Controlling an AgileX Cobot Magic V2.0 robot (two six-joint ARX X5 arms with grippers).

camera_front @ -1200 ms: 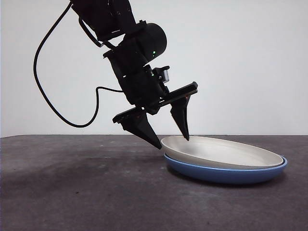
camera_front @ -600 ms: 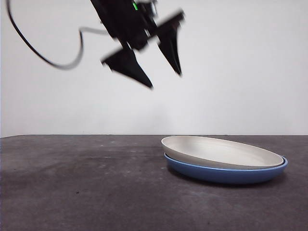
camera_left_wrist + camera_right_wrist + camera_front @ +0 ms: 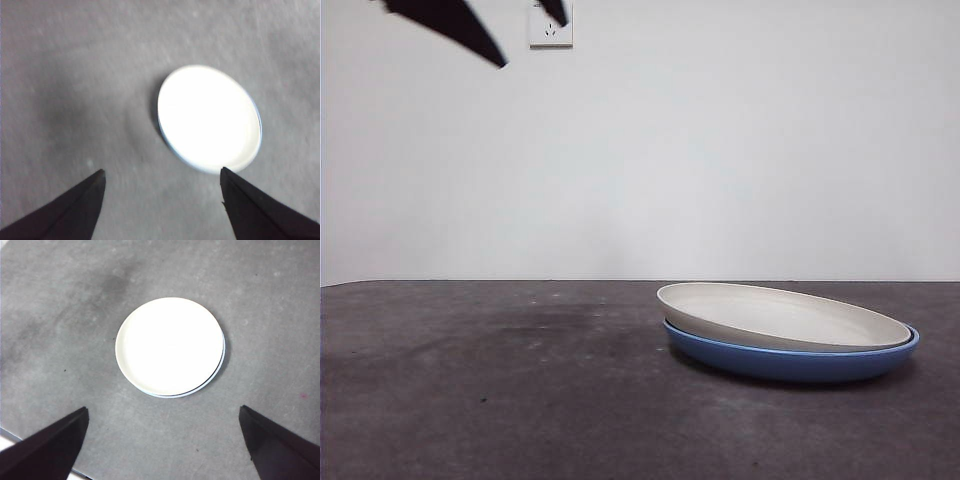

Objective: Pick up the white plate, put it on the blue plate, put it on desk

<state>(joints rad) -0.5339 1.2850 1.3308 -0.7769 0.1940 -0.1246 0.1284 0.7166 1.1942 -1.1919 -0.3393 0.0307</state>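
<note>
On the desk (image 3: 500, 400), a broad flat top of dark grey-brown with a mottled, matte, slightly rough face, the white plate (image 3: 782, 316) sits stacked in the blue plate (image 3: 790, 362). The white one is wide, shallow and round, matte cream all over with a low curved rim. It lies a touch off-centre and tilted, its left edge riding higher, so a glossy blue crescent peeks out along the right. The blue plate's outer side is darker and rests flat on the tabletop.

High in the top left corner of the front view, two black pointed tips of the left gripper (image 3: 525, 35) show against the pale wall, well above the plates and off to their left. Between the tips sits a white wall socket (image 3: 550, 28).

From the left wrist, the left gripper's jaws stand wide apart with nothing between them, and the stacked plates lie on the grey surface well clear of the fingertips (image 3: 85, 197), a bright white disc with a thin blue edge.

From the right wrist, the right gripper (image 3: 165, 445) also has its jaws spread wide and empty. The white disc lies centred beyond them, far off, a sliver of blue showing on one side.
</note>
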